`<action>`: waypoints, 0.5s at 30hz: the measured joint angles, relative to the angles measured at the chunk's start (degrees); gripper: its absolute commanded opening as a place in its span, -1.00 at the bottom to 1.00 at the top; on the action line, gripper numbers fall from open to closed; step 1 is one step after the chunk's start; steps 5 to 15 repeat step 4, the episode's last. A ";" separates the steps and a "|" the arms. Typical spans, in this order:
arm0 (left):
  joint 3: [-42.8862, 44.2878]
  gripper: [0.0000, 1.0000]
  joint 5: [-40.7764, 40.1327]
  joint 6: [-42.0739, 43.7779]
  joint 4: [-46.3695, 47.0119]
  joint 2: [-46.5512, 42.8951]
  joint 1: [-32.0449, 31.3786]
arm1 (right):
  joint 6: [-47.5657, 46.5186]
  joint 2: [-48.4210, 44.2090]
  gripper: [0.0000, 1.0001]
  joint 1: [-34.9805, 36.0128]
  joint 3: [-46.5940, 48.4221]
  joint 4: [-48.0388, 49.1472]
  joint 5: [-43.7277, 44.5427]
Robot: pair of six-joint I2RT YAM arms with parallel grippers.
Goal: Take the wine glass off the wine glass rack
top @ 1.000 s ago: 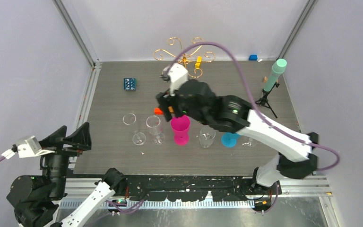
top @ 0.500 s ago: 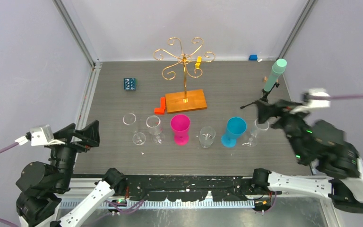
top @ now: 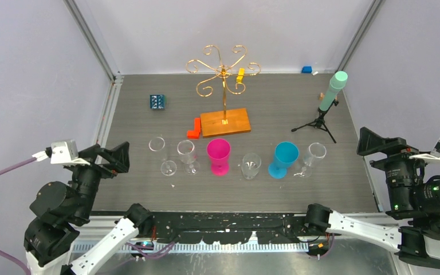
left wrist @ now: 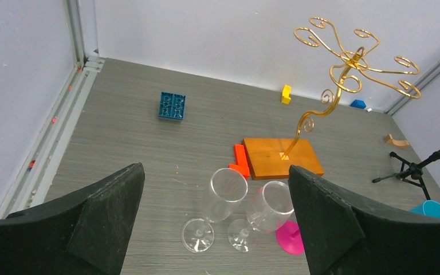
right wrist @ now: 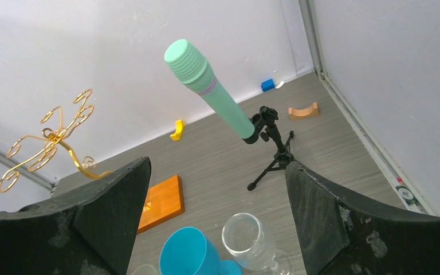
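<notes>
Top view: the wine glass rack (top: 224, 121) stands back-centre on the table (top: 275, 109), with a row of wine glasses (top: 188, 153) standing just in front. The left gripper (top: 117, 160) and right gripper (top: 372, 150) hang at the near corners. Left wrist: jaws spread wide, gripping nothing. Right wrist: jaws wide apart too, nothing held, rack far left.

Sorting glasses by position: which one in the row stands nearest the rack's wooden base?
The pink glass, third from the left, just in front of the wooden base; the others stand farther out.
</notes>
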 measured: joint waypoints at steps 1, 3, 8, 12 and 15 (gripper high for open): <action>0.00 0.99 0.07 0.02 0.02 0.00 0.00 | -0.55 -0.31 0.86 0.00 -0.44 0.72 0.37; 0.04 0.99 0.28 0.07 0.04 0.00 0.00 | -1.33 -0.59 0.87 0.00 -0.74 1.77 0.98; 0.04 0.99 0.35 0.07 0.04 0.00 0.00 | -1.68 -0.59 0.87 0.00 -0.74 2.29 1.22; 0.04 0.99 0.35 0.07 0.04 0.00 0.00 | -1.68 -0.59 0.87 0.00 -0.74 2.29 1.22; 0.04 0.99 0.35 0.07 0.04 0.00 0.00 | -1.68 -0.59 0.87 0.00 -0.74 2.29 1.22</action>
